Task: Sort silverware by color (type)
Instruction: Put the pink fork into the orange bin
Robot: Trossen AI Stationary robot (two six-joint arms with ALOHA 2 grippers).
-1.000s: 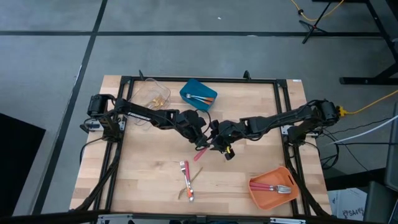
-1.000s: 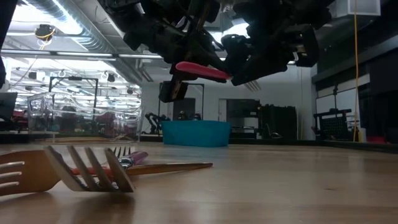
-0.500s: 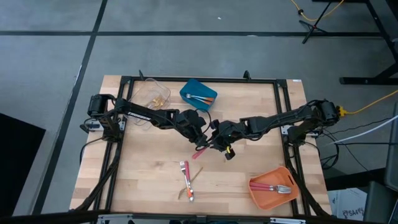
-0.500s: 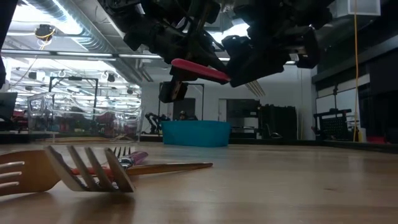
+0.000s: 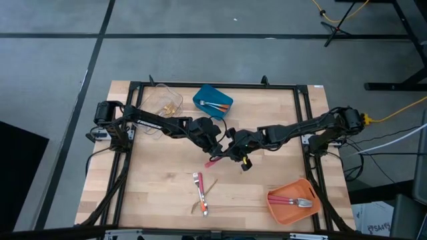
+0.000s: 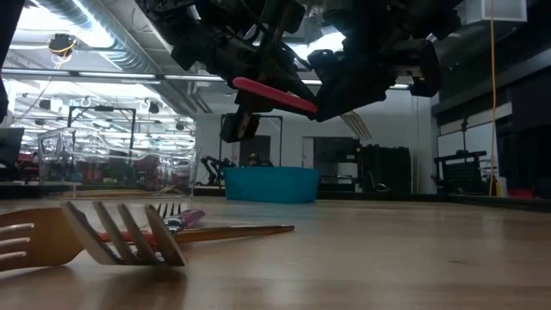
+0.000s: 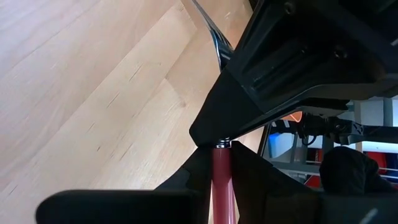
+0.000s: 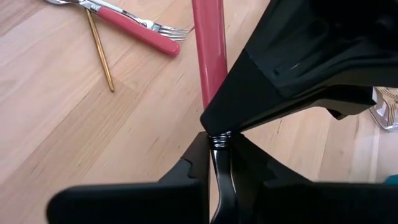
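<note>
Midair, a red-handled fork [image 6: 274, 94] is gripped by both grippers above the bench's middle.

Its handle is pinched by the left gripper [image 5: 215, 151] and its silver neck by the right gripper [image 5: 230, 153], seemingly for a handover toward the orange bin [image 5: 294, 201] at the near right corner. Bare wood is left open between; remaining silverware [image 5: 199, 193] lies near the front edge.

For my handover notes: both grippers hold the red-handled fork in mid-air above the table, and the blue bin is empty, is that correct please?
Not quite: the blue bin is not empty; the high view shows utensils lying in it. The rest stands: the left gripper and the right gripper both grip the red-handled fork, which the low view shows in mid-air above the table.
</note>
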